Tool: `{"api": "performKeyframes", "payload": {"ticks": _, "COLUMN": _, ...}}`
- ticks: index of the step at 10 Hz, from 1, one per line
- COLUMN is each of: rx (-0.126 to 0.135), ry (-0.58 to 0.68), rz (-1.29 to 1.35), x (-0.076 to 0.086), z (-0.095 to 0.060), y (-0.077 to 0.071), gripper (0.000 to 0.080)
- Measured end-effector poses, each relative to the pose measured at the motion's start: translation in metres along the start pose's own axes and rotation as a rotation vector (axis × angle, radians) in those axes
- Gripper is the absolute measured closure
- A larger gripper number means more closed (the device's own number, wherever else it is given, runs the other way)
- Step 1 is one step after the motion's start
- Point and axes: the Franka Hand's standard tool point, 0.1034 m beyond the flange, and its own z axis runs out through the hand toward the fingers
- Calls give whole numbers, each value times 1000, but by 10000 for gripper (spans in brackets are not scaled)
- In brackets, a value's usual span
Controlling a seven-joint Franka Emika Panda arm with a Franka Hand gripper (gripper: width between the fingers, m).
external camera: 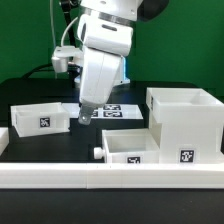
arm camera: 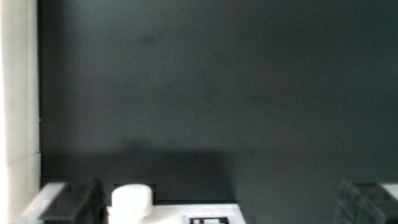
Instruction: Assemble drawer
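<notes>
The drawer's large white housing (external camera: 185, 122) stands at the exterior view's right, open side up, with a tag on its front. One small tray (external camera: 40, 117) sits at the left. The second tray (external camera: 130, 150) sits in front of the centre, its round knob (external camera: 97, 153) pointing left. My gripper (external camera: 84, 114) hangs between the two trays, above the table, and holds nothing. In the wrist view my gripper (arm camera: 221, 206) is open, with dark fingers (arm camera: 71, 202) far apart. A white knob (arm camera: 130, 200) and a tagged tray edge (arm camera: 214, 214) show between them, lower down.
The marker board (external camera: 122, 111) lies on the black table behind the front tray. A long low white rail (external camera: 100, 178) runs along the front edge. A white strip (arm camera: 16, 100) borders the wrist view. A green wall stands behind.
</notes>
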Motion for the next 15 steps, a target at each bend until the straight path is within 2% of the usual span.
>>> {"api": "performKeyframes", "payload": {"ticks": 2, "rx": 10, "ry": 83, "rz": -31, "x": -15, "z": 13, "y": 0, "gripper": 151}}
{"api": "performKeyframes", "payload": {"ticks": 4, "rx": 21, "ry": 147, "rz": -48, "x": -15, "z": 28, "y": -3, "gripper": 151}}
{"api": "performKeyframes", "payload": {"ticks": 5, "rx": 41, "ry": 185, "rz": -60, "x": -14, "z": 40, "y": -12, "gripper": 151}}
{"api": "performKeyframes", "payload": {"ticks": 7, "rx": 54, "ry": 226, "rz": -55, "x": -13, "z": 44, "y": -15, "gripper": 151}}
{"api": "performKeyframes", "payload": {"ticks": 9, "rx": 63, "ry": 235, "rz": -77, "x": 4, "z": 47, "y": -14, "gripper": 151}}
{"api": "performKeyframes", "payload": {"ticks": 13, "rx": 61, "ry": 247, "rz": -54, "x": 32, "z": 39, "y": -5, "gripper": 151}}
{"api": "performKeyframes", "payload": {"ticks": 15, "rx": 67, "ry": 238, "rz": -13, "x": 37, "z": 34, "y": -3, "gripper": 151}}
